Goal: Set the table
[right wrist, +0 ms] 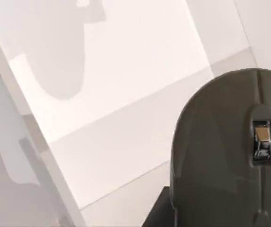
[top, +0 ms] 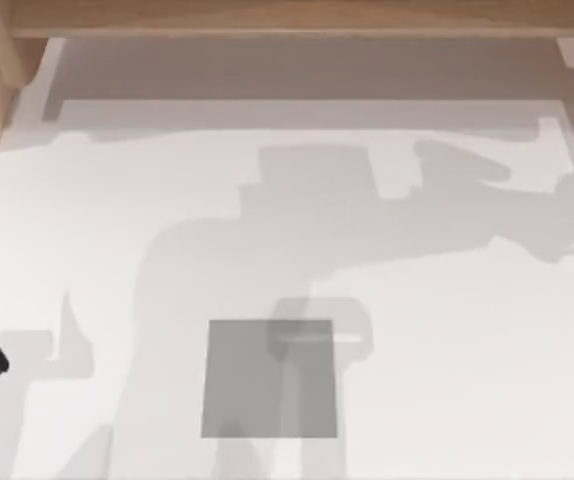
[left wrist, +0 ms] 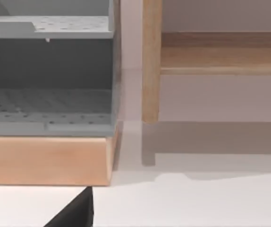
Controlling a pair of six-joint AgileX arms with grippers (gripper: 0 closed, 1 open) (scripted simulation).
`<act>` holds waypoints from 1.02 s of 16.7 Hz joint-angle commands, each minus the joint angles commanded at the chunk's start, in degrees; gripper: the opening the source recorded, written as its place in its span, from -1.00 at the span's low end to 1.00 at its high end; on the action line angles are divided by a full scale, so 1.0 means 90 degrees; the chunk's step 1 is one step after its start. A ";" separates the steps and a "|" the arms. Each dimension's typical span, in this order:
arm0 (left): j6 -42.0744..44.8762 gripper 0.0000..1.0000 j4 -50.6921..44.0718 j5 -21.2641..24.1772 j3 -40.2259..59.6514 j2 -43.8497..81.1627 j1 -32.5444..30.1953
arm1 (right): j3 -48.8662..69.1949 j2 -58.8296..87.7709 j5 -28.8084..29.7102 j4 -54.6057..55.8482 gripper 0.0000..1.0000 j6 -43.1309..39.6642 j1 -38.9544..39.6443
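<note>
While a grey pad (top: 269,378) lies on the white table (top: 447,380), the right tool is holding the dark grey mouse.

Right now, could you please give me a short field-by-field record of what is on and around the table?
surface: white table, crossed by arm shadows
pad: grey square pad lying flat, near the front edge, about mid-width
frame: light-brown wooden frame along the far edge
shelf: grey rack on a wooden base, at the far left corner
mouse: dark grey computer mouse, close in the right wrist view
</note>
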 joint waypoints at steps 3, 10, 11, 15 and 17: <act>0.0000 1.00 0.0000 0.0000 0.0000 0.0000 0.0000 | -0.0440 -0.0454 0.0215 0.0216 -1.00 0.0820 0.0895; 0.0000 1.00 0.0000 0.0000 0.0000 0.0000 0.0000 | -0.1051 -0.0840 -0.0688 0.1355 -1.00 0.2820 0.3626; 0.0000 1.00 0.0000 0.0000 0.0000 0.0000 0.0000 | -0.1162 -0.0769 -0.0919 0.1497 -1.00 0.3095 0.4010; 0.0000 1.00 0.0000 0.0000 0.0000 0.0000 0.0000 | -0.1781 -0.0256 -0.1720 0.1846 -1.00 0.4026 0.5429; 0.0000 1.00 0.0000 0.0000 0.0000 0.0000 0.0000 | -0.2116 0.0035 -0.1977 0.1923 -1.00 0.4381 0.6013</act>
